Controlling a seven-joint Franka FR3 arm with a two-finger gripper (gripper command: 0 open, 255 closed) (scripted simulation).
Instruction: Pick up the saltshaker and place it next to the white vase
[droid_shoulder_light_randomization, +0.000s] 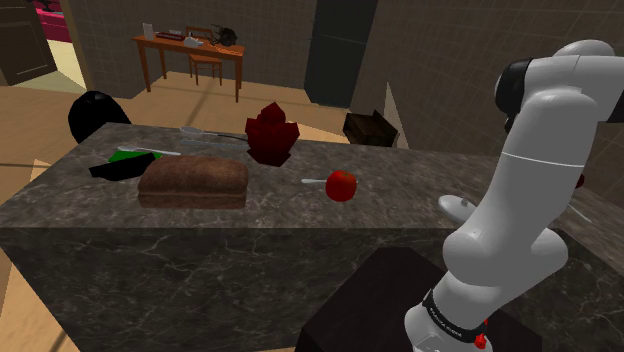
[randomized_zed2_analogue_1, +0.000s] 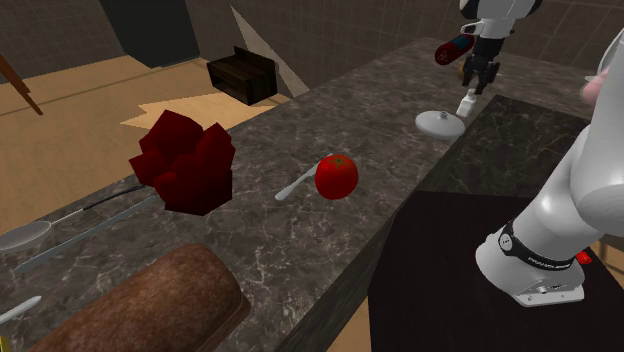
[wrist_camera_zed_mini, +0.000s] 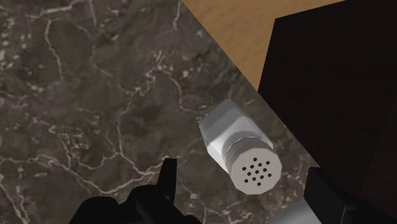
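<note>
The saltshaker (wrist_camera_zed_mini: 242, 149) is a small white faceted shaker with a holed top. It stands on the dark marble counter (wrist_camera_zed_mini: 95, 95), close to the edge beside the black stand (wrist_camera_zed_mini: 337, 83). My gripper (wrist_camera_zed_mini: 248, 194) hangs just above it and is open. Its two black fingers (wrist_camera_zed_mini: 167, 184) stand apart on either side of the shaker's top without touching it. From the second exterior view the gripper (randomized_zed2_analogue_1: 479, 82) sits over the saltshaker (randomized_zed2_analogue_1: 466, 103). A low white round thing with a knob (randomized_zed2_analogue_1: 440, 123) lies right beside the shaker, also seen as a white disc (droid_shoulder_light_randomization: 456, 207).
A red tomato (randomized_zed2_analogue_1: 337, 176) and a spoon (randomized_zed2_analogue_1: 295, 186) lie mid-counter. A dark red faceted vase (randomized_zed2_analogue_1: 185, 160), a brown bread loaf (droid_shoulder_light_randomization: 193, 183) and cutlery (randomized_zed2_analogue_1: 60, 222) sit further along. A red and blue object (randomized_zed2_analogue_1: 450, 50) lies beyond the gripper.
</note>
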